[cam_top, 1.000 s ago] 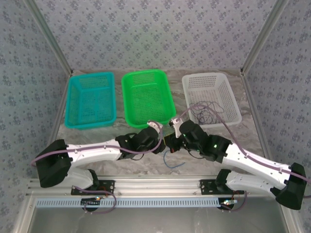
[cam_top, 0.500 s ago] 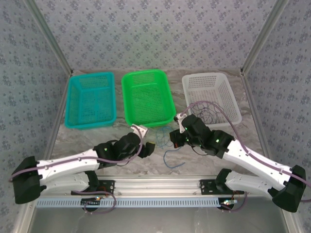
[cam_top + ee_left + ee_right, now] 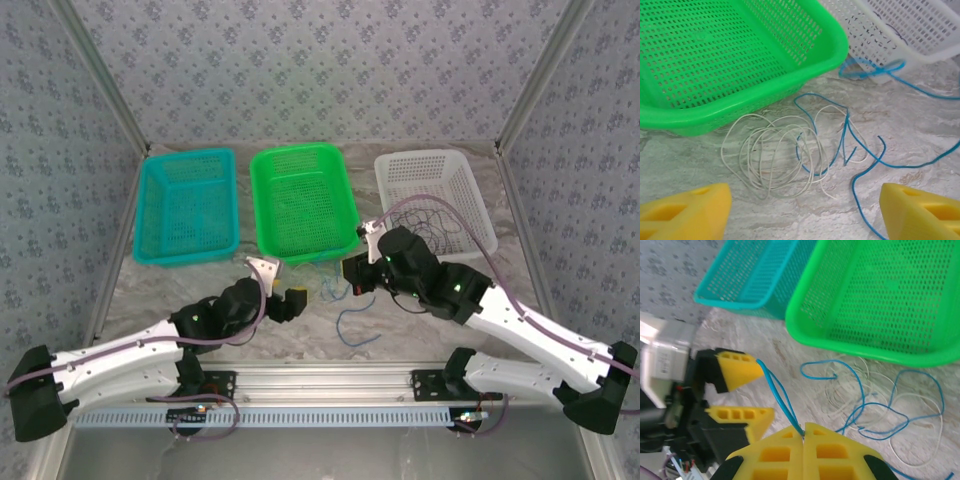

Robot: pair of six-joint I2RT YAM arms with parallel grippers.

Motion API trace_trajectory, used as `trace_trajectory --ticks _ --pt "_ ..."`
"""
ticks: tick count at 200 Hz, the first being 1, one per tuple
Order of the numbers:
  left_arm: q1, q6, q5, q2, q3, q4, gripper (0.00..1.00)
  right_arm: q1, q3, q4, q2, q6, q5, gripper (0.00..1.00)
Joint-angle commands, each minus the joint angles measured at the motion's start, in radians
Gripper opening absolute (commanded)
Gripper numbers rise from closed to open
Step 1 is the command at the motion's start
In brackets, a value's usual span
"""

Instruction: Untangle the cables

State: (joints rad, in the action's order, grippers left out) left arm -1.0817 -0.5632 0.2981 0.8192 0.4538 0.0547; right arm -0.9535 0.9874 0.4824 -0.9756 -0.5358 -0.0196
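2 cables tangled on the counter, 1 pinched and 1 lying free

1 thin blue cable (image 3: pixel 845 135) is nipped between the pressed-together yellow foam fingers of the right hand (image 3: pixel 804 434). From that pinch a straight strand runs up-left towards the left hand (image 3: pixel 765 392), whose wedge-shaped fingers stand spread and hold nothing. The whitish cable (image 3: pixel 774 159), a loose coil of fine wire, lies straight ahead of the left hand on the marbled counter (image 3: pixel 910 135). It sits just before the near rim of the perforated green basket (image 3: pixel 765 102), with blue loops crossing its right side. The left hand seems the nearer to that coil, so drawing it clear of the blue loops looks the likely next pull. 1 dark cable (image 3: pixel 428 232) lies in the white basket (image 3: pixel 920 30).
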Motion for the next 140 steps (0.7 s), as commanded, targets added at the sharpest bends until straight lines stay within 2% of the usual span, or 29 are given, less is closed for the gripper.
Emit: trace_trajectory --ticks 1,27,71,140 --pt "0.003 -0.006 -0.063 0.001 -0.013 -0.109 0.8 -0.025 0.056 0.004 0.013 -0.01 -0.046 0.0" --pt "0.003 0.013 -0.122 0.004 -0.013 -0.189 0.8 -0.054 0.089 0.017 0.007 -0.012 -0.087 0.0" --pt "0.003 0.052 -0.154 -0.027 -0.012 -0.23 0.81 -0.072 0.138 -0.018 0.01 -0.005 -0.104 0.0" --pt "0.003 0.057 -0.131 -0.043 -0.019 -0.228 0.83 -0.073 0.244 -0.031 -0.055 0.044 -0.118 0.0"
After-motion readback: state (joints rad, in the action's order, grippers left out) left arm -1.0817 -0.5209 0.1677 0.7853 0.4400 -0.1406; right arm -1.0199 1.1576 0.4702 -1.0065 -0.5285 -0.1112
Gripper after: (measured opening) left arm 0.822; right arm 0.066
